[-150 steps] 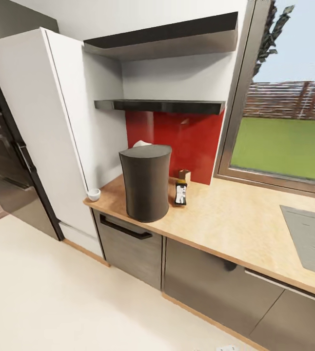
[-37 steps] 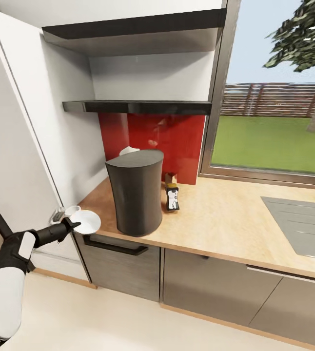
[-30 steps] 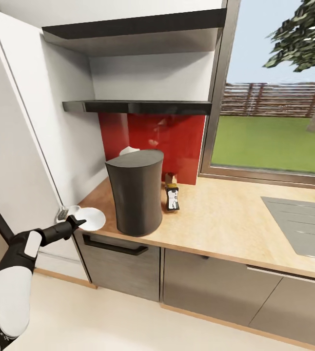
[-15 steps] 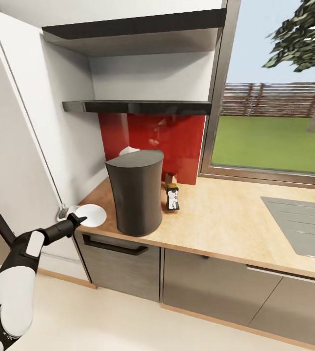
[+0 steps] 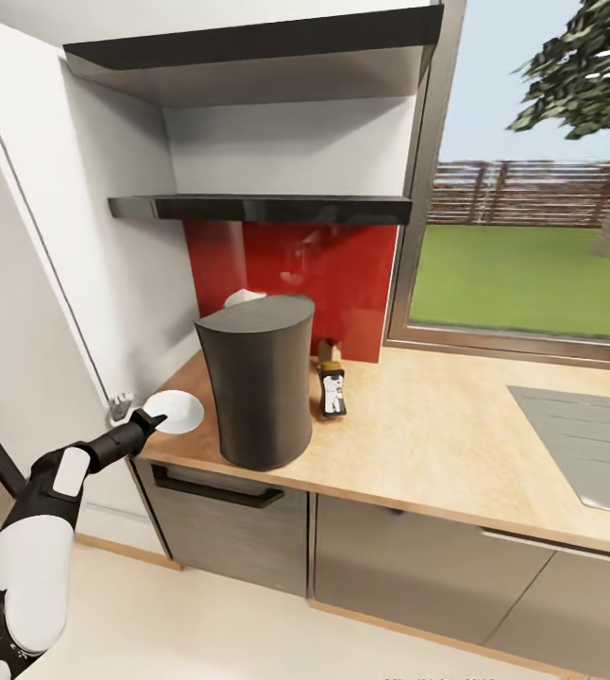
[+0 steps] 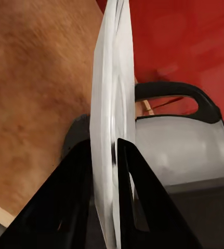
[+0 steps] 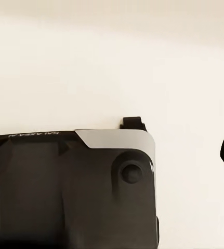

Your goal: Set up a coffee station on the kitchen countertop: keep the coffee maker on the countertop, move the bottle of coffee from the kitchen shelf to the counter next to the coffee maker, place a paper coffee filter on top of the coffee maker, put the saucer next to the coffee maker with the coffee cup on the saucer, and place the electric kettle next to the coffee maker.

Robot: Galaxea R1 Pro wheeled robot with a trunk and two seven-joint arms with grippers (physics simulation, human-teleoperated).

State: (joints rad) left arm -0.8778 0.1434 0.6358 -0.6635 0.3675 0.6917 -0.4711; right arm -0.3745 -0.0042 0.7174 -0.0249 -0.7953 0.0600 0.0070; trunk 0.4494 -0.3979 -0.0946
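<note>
The small flat round white saucer (image 5: 175, 412) is held just above the countertop's left end, just beside the coffee maker, with the left gripper (image 5: 147, 421) clenched on its near rim; in the left wrist view the two black fingers (image 6: 75, 192) pinch the thin disc (image 6: 109, 135) edge-on. I judge it light, stiff, glossy and breakable (a rim pinch could let it swivel or slip), so it should be lowered flat and gently. To its right stands the tall matte dark-grey oval coffee maker (image 5: 256, 382), with something white, crinkled peeking behind its flat top. Past that stands the small dark bottle of coffee (image 5: 331, 392) with a white label, on the light beige wood-grain countertop (image 5: 437, 425). The glossy black kitchen shelf (image 5: 262, 207) hangs above. Whether the right gripper is open or closed I cannot tell.
</note>
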